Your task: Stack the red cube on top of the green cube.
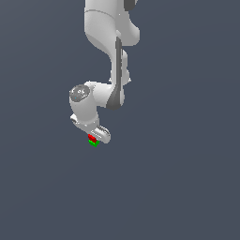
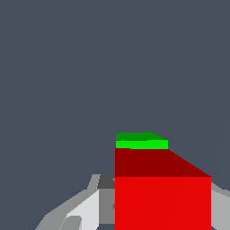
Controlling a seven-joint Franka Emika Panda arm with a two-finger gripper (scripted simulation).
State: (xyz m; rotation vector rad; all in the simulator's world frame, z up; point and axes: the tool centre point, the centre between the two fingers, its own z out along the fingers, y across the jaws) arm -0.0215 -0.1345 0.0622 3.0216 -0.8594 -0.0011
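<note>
Jaws [image 1: 93, 138] of the single white arm are closing on the red cube [image 1: 92, 138], one finger [image 2: 85, 211] showing on each side of it in the wrist view, pressed to its faces. One red cube and one green cube [image 1: 93, 143] are showing. Between the jaws, the red cube is sitting directly above the green cube [image 2: 141, 140], apparently touching it, with the green one peeking out past its edge over the plain grey tabletop [image 1: 187, 187].
</note>
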